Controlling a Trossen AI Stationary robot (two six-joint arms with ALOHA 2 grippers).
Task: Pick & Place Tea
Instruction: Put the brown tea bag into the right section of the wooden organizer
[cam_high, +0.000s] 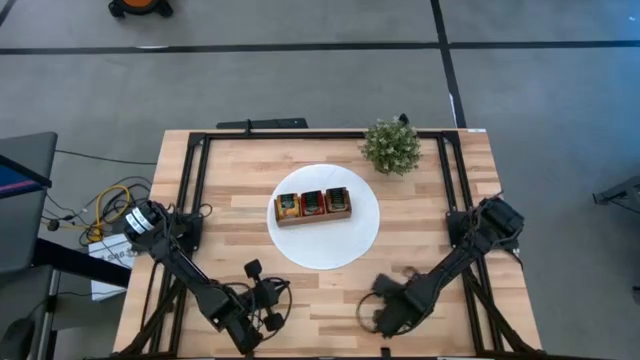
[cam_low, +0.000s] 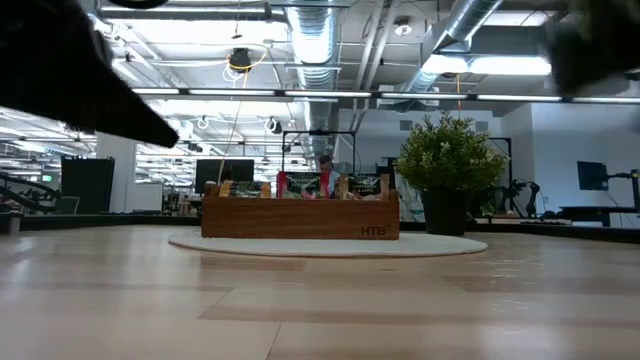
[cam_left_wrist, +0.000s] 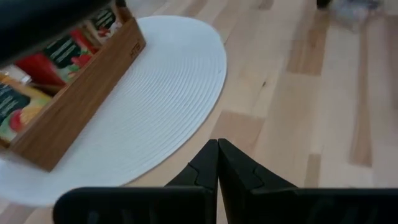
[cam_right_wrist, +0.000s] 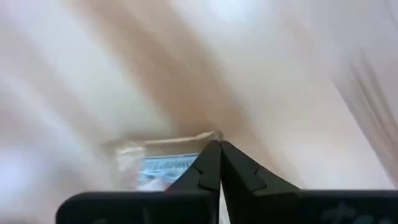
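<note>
We are pinching a light, limp tea sachet (cam_right_wrist: 163, 163) by its edge with the right gripper (cam_right_wrist: 219, 149) near the desk's front edge; left gripper (cam_left_wrist: 218, 148) is waiting, fingers together.

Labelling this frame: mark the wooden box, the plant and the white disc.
wooden box (cam_high: 313, 205), high view, middle compartment.
plant (cam_high: 392, 146), high view, centre of the foliage.
white disc (cam_high: 345, 240), high view, bare part in front of the box.

The box (cam_high: 313, 207) holding the tea (cam_high: 313, 202) sits on the disc (cam_high: 350, 245) mid-table (cam_high: 240, 180); the plant (cam_high: 391, 146) stands behind, to the right
</note>
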